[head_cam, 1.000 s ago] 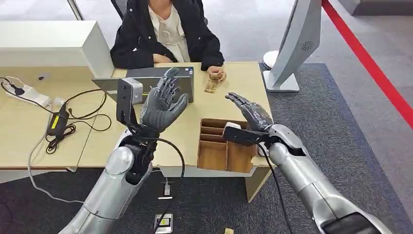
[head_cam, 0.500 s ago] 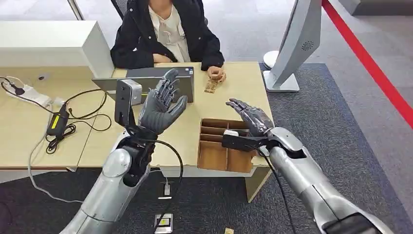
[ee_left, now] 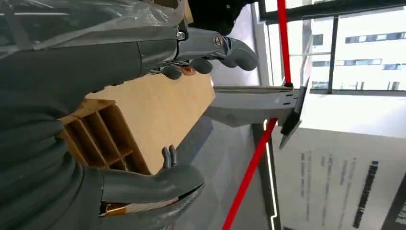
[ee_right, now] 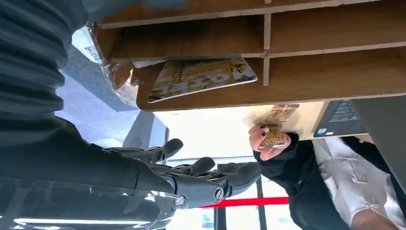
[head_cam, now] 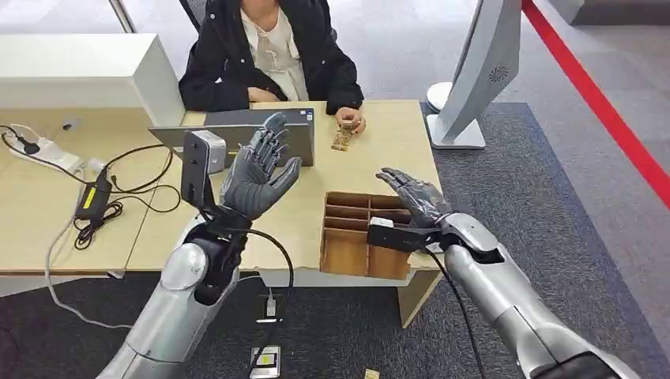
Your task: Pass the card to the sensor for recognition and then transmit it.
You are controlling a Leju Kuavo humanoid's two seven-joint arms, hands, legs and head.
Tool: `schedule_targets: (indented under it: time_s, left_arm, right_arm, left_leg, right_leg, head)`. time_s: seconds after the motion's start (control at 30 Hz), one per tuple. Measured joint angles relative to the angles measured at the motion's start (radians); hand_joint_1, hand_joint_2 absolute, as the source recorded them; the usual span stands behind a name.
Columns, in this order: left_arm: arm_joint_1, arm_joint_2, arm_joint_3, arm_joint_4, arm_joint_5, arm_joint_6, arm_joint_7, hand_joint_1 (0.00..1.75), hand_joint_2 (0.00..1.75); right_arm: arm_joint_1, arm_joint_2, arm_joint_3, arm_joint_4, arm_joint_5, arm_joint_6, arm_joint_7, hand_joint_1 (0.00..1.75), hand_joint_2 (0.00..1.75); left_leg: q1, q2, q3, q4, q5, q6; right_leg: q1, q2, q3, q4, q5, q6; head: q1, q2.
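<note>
Over the desk, both grey robot hands, left robot hand and right robot hand, spread empty.

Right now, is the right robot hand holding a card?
No. The right robot hand hovers open over the wooden divider box, fingers spread with nothing in them; a card lies in a compartment.

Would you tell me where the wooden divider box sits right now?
In the head view, the wooden divider box sits at the desk's near edge, just beside the right hand.

Power strip: nine o'clock, on the desk
Monitor: one o'clock
Red belt: two o'clock, above the floor
</note>
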Motion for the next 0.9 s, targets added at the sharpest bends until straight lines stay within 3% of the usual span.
schedule_targets:
  time_s: [0.43,0.47,0.5,0.53,0.9]
  left_arm:
    - [0.001,0.005,0.000,-0.016,-0.002,0.002,0.010,0.00,1.75]
    - [0.001,0.005,0.000,-0.016,-0.003,0.000,0.011,0.00,1.75]
    - [0.001,0.005,0.000,-0.016,-0.004,0.000,0.012,0.00,1.75]
    - [0.001,0.005,0.000,-0.016,-0.004,-0.001,0.012,0.00,1.75]
    - [0.005,0.010,0.001,-0.019,-0.011,-0.007,0.016,0.00,1.75]
  right_arm:
    - [0.000,-0.009,-0.001,-0.001,-0.007,-0.005,0.000,0.00,1.75]
    - [0.000,-0.010,-0.001,-0.001,-0.007,-0.005,0.000,0.51,1.75]
    - [0.000,-0.010,-0.001,-0.001,-0.008,-0.006,0.000,1.62,1.75]
    - [0.000,-0.010,-0.002,-0.001,-0.009,-0.006,0.000,1.75,1.75]
    - [0.000,-0.012,-0.012,-0.001,-0.028,-0.004,0.000,1.75,1.75]
  left_leg:
    - [0.000,0.000,0.000,0.000,0.000,0.000]
    - [0.000,0.000,0.000,0.000,0.000,0.000]
    - [0.000,0.000,0.000,0.000,0.000,0.000]
    - [0.000,0.000,0.000,0.000,0.000,0.000]
    - [0.000,0.000,0.000,0.000,0.000,0.000]
  right_leg:
    - [0.000,0.000,0.000,0.000,0.000,0.000]
    - [0.000,0.000,0.000,0.000,0.000,0.000]
    - [0.000,0.000,0.000,0.000,0.000,0.000]
    - [0.000,0.000,0.000,0.000,0.000,0.000]
    - [0.000,0.000,0.000,0.000,0.000,0.000]
  head:
    - [0.000,0.000]
    - [0.000,0.000]
    - [0.000,0.000]
    - [0.000,0.000]
    - [0.000,0.000]
